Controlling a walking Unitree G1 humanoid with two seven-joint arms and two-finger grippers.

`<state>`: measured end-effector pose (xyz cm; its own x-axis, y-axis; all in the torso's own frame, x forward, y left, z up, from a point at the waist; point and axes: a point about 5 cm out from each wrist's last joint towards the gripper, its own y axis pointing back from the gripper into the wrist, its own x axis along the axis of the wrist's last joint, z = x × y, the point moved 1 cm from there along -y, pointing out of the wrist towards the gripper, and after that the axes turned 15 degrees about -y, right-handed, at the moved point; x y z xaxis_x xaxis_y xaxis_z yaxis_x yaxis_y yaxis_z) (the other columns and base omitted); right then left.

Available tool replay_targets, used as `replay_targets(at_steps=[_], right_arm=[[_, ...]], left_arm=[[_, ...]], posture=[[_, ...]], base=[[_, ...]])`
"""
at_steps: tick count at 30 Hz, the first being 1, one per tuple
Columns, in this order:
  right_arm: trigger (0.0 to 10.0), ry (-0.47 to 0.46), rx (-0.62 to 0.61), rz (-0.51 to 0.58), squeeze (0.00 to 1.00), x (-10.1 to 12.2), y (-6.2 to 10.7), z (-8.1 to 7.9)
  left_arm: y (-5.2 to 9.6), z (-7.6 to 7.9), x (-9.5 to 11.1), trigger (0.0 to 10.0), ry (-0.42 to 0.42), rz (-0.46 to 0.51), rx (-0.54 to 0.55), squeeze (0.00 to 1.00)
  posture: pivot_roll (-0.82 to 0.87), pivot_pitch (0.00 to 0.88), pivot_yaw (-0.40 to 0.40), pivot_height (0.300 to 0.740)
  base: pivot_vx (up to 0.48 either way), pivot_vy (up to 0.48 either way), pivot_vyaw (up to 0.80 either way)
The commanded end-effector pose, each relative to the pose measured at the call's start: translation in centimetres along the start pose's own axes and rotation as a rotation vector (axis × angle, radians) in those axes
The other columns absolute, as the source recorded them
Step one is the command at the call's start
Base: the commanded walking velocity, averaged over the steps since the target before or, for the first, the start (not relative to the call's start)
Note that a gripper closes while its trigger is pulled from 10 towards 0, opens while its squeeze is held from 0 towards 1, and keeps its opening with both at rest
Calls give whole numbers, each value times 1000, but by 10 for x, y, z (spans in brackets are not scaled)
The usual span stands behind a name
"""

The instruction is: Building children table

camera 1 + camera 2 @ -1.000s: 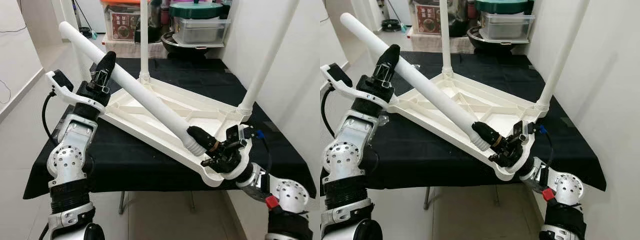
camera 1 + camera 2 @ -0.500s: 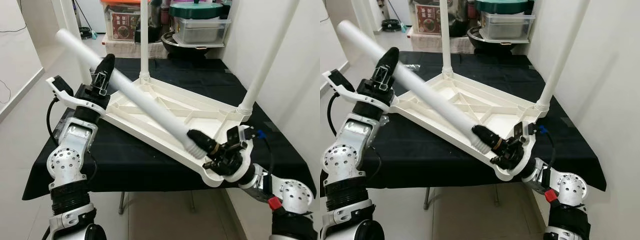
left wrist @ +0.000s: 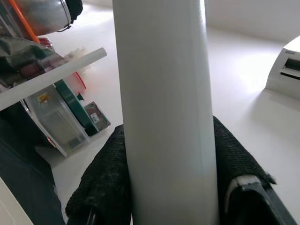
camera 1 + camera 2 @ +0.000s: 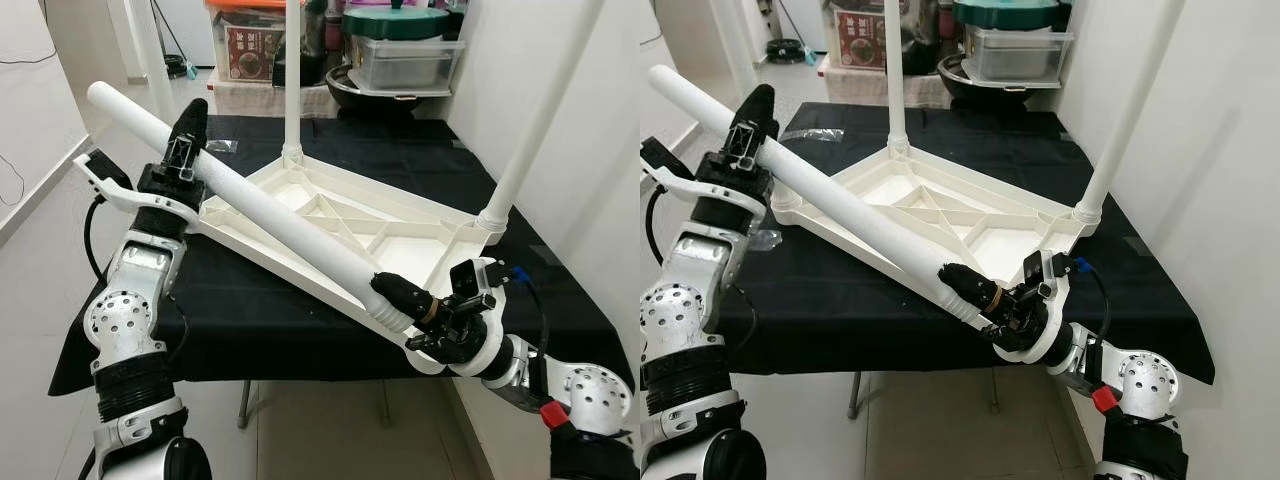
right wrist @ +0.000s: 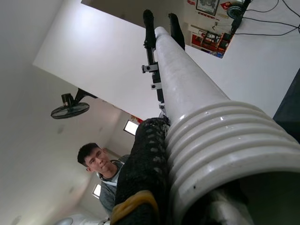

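Observation:
The white children's table top (image 4: pixel 330 215) lies upside down on a black-clothed table (image 4: pixel 250 320). Three white legs stand fixed in it, one at the far corner (image 4: pixel 291 80), one at the right corner (image 4: pixel 530 130) and one at the left corner. A fourth, loose white leg (image 4: pixel 270 215) slants across the top from upper left to lower right. My left gripper (image 4: pixel 194 110) is shut on its upper part. My right gripper (image 4: pixel 388 290) is shut on its ribbed threaded end (image 5: pixel 225 150), just above the top's near corner (image 4: pixel 432 362). In the left wrist view the black fingers (image 3: pixel 105 183) hug the leg (image 3: pixel 164 103).
Storage boxes and a pot (image 4: pixel 400 50) stand behind the table. A white wall (image 4: pixel 600 150) runs close along the right. A clear plastic bag (image 4: pixel 815 135) lies on the cloth at the back left. Open floor (image 4: pixel 40 250) lies to the left. A person (image 5: pixel 101 168) stands nearby.
The loose leg has shifted slightly: its far end swung left with my left gripper, and its threaded end moved closer to the near corner with my right gripper.

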<state>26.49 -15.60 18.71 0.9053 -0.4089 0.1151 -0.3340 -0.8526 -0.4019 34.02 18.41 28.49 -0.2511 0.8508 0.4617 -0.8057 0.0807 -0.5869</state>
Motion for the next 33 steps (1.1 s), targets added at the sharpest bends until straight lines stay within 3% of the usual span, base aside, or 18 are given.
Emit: replay_targets(at_steps=[1,8,9,10,11,14,15,17,18,24,30,31,32,33], right_arm=[[0,7,36,-58,0,-5,-4,-6],[0,33,32,-58,0,-5,-9,-7],[2588,65,10,-48,0,-4,-11,-5],[2588,89,-5,-41,0,-4,-12,-4],[10000,95,1,-30,0,-3,-13,-3],[10000,101,27,-16,0,-2,-15,-4],[10000,120,32,-9,737,-1,-16,-5],[10000,134,36,-3,737,0,-16,-6],[10000,145,47,-15,1000,-2,-16,-8],[10000,132,27,-23,1000,-2,-14,-5],[10000,98,-23,-7,1000,0,-5,3],[10000,94,-25,-5,153,0,-4,4],[10000,86,-39,-3,0,-1,-1,7],[10000,76,-50,4,0,-1,2,10]], left_arm=[[2,-6,0,0,-11,8,37,0],[4,-4,-11,0,-1,-41,39,0],[5,-2,-16,10000,-17,-76,36,0],[6,-2,-19,10000,-26,-98,34,0],[6,-1,-21,10000,-34,-109,36,0],[4,0,-23,10000,-50,-114,44,0],[3,1,-22,10000,-55,-115,44,0],[3,1,-22,10000,-58,-116,45,0],[2,1,-21,10000,-52,-109,49,0],[0,-1,-15,10000,-57,-83,68,0],[-10,0,5,10000,-67,-5,83,0],[-11,0,7,10000,-68,1,83,0],[-14,1,14,10000,-66,25,84,0],[-17,2,21,10000,-46,58,89,0]], posture=[[40,8,-67,740],[39,12,-67,740],[41,13,-68,740],[43,14,-68,740],[45,16,-71,740],[45,16,-71,740],[50,17,-72,740],[50,17,-72,740],[47,17,-70,740],[49,19,-69,740],[48,20,-75,740],[49,20,-76,740],[51,20,-76,740],[49,20,-74,740]], base=[[0,0,0],[0,0,0],[0,0,0],[0,0,0],[0,0,0],[0,0,0],[0,0,0],[0,0,0],[0,0,0],[0,0,0],[0,0,0],[0,0,0],[0,0,0],[0,0,0]])
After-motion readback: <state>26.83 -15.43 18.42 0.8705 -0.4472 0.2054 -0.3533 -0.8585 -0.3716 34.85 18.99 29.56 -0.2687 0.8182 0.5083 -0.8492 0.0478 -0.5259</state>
